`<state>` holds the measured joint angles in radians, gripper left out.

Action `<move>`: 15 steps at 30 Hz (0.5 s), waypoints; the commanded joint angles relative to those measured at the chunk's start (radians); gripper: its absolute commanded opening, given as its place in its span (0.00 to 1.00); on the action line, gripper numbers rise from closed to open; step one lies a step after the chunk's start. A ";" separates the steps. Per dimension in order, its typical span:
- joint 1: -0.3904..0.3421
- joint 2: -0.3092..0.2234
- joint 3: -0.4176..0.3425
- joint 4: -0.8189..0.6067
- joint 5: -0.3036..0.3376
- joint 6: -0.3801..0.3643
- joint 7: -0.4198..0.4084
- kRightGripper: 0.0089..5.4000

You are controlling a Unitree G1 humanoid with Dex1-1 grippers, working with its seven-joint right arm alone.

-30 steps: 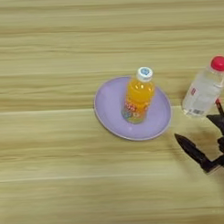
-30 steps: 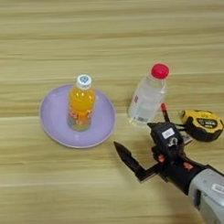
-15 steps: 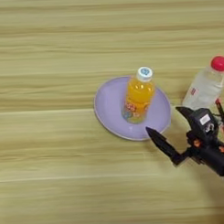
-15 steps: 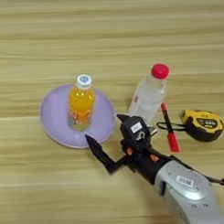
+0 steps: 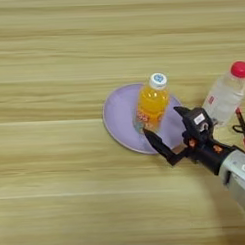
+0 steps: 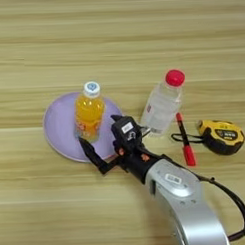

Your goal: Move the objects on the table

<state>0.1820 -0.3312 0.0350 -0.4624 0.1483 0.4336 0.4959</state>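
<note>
Approach step, by the look of it: right arm in from the desk's near right corner, end effector down low at the near right rim of the lilac plate, fingers spread wide apart, nothing between them yet. One black finger reaches left along the plate's near rim, the other sits higher, just right of the orange-juice bottle. That bottle stands upright on the plate, white cap up, roughly mid-desk, and the open gap faces it from the near right side; close, but can't tell if either finger is touching it. Judgement: the juice bottle is the target, grasp not yet made. Next move prob. calls for sliding the end effector a bit further toward the bottle's body so it sits between the fingers, then closing on it w/o tipping it; it's tall and narrow on a smooth plate, so a nudge from the lower finger could push it over or drag the plate. Other task things: clear bottle w/ red cap stands upright just right of the plate, beside the forearm; tape measure lies further toward the desk's right edge, strap trailing left toward a red marker. Both well outside the fingers.
</note>
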 commanded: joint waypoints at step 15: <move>-0.162 0.034 0.019 0.106 -0.021 -0.074 -0.040 0.99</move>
<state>0.0811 -0.2985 0.0555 -0.3365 0.1351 0.4022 0.4722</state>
